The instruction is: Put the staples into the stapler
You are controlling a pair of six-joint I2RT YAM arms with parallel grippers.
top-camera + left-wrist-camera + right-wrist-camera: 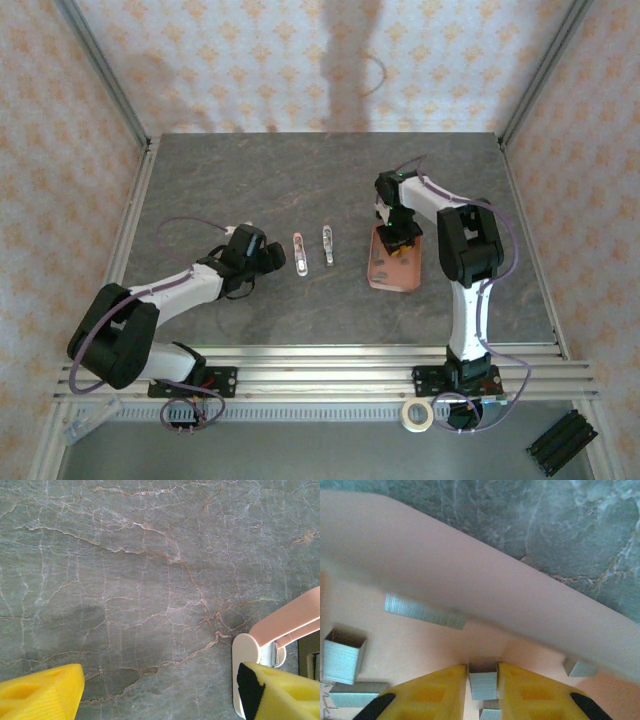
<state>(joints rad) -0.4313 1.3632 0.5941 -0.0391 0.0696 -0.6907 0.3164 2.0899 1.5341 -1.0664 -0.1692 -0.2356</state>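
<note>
the staples point(425, 611) are lying loose in the pink tray point(485, 580). the right gripper point(483, 672) has its yellow fingers pinched on both sides of one short staple block point(483, 686), right at the very tips. that's my main worry: with such a shallow hold on a slick little block, i reckon it could twist or pop out on the lift. another bit of staple sits just under the fingers and might get dragged along. the tray wall rises just ahead of the block, so a low exit could clip it or shove the tray.

the stapler point(298, 253) is on the table between the two arms, well apart from the tray. from the top it looks like two slim pieces side by side, and i can't tell whether the channel is open enough to take a block.

the left gripper point(160, 685) is spread wide just beside the stapler. one finger point(280, 692) overlaps its white end, so i'd say any nudge could skate it sideways. a tape roll point(417, 413) sits on the front rail, out of the way.
</note>
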